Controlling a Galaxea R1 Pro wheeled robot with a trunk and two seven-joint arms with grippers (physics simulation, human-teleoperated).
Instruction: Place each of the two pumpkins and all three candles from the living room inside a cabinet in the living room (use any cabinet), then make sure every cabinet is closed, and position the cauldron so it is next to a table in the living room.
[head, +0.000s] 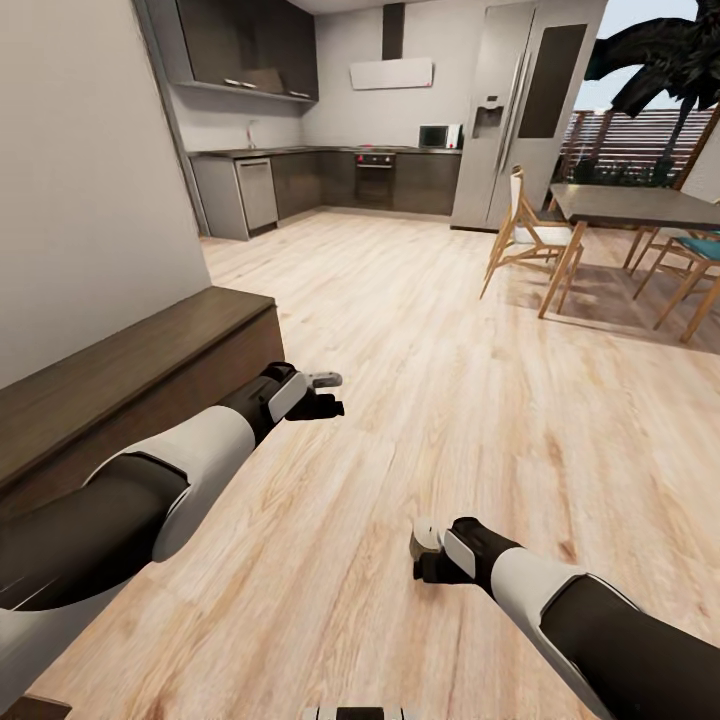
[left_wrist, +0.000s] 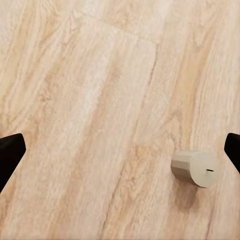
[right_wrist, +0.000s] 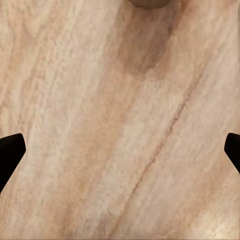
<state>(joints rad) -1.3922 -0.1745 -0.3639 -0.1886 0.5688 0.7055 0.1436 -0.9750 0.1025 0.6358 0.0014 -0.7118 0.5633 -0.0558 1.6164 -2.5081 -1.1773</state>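
- My left gripper (head: 322, 394) and right gripper (head: 428, 550) both hang empty over the floor (head: 420, 400), fingers spread apart.
- One candle (left_wrist: 195, 168) stands upright on that floor beneath my left gripper, uncollected.
- The cabinet (head: 120, 385) beside that gripper looks shut; most work remains, I judge.

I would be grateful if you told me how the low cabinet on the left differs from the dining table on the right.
The cabinet is a solid dark-brown box reaching the floor; the dining table stands on slender light wooden legs. The cabinet runs along the wall; the dining table stands free, with chairs around it. The cabinet sits lower than the dining table. Both have a flat dark top and stand on the wooden floor.
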